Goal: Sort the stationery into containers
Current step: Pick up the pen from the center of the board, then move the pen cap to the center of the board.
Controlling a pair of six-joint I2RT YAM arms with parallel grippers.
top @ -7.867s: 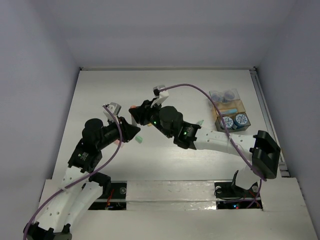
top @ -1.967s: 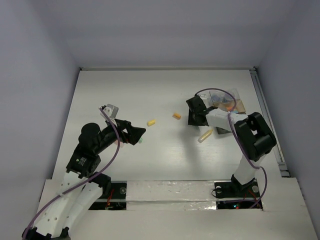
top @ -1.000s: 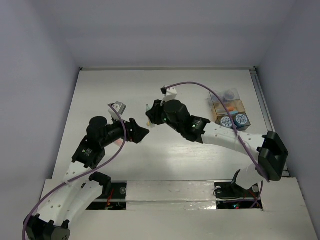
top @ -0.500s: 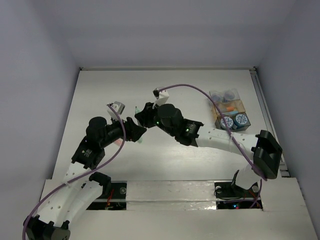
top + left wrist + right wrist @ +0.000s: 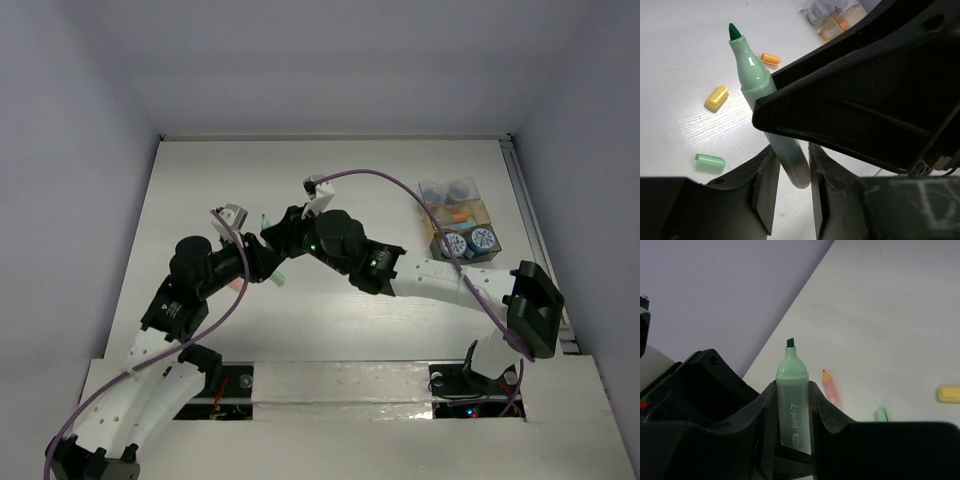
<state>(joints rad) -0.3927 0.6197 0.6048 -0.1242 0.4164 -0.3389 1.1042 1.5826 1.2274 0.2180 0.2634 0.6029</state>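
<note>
An uncapped green pen stands upright in my right gripper, which is shut on its barrel. In the left wrist view the same green pen slants up, and its rear end sits between the fingers of my left gripper, which are closed against it. Both grippers meet above the table's middle left, left gripper and right gripper. The containers stand at the far right, holding tape rolls.
Loose on the table lie a green cap, a yellow cap and an orange cap. A pink-orange pen lies beyond the grippers. The right arm stretches across the table's middle.
My right arm has swung left and brought the green pen to the left gripper. The left gripper's fingers have closed in on the pen's rear end.
</note>
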